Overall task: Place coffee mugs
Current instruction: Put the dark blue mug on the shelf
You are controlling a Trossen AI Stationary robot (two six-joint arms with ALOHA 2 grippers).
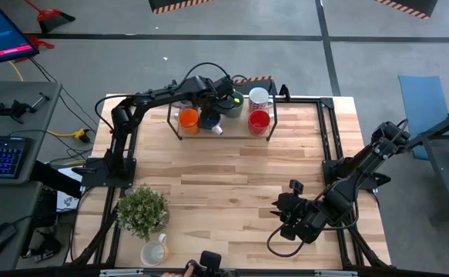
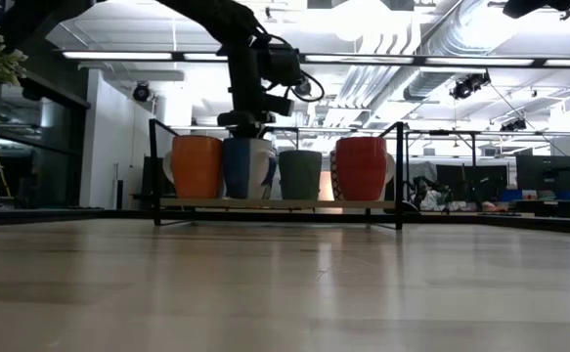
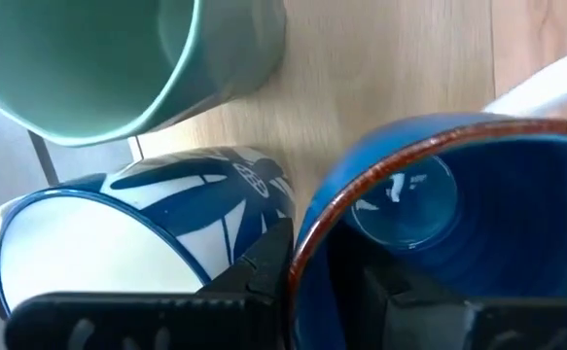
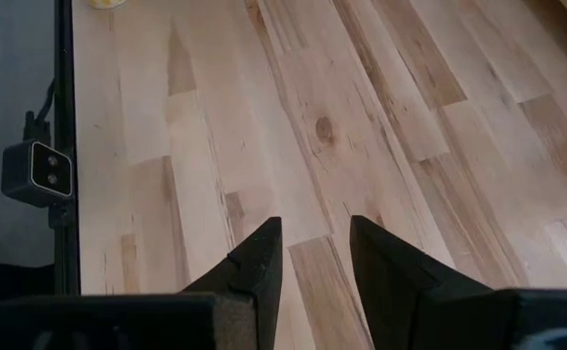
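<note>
A low wooden shelf in a black wire frame stands at the table's far side. On it stand an orange mug, a blue mug, a grey-green mug, a white mug and a red mug. A white mug with a blue pattern stands close beside the blue mug. My left gripper points down over the blue mug, slightly open, one finger outside its rim and one inside. The blue mug rests upright on the shelf. My right gripper hangs open over bare table at the near right. My left gripper straddles the blue mug's brown rim from above. The inner finger stands apart from the wall. The outer finger lies close against the rim's outside, and I cannot tell whether it touches.
A potted green plant and a cream mug stand at the near left corner. The table's middle is bare wood. Black frame rails run along the table's edges.
</note>
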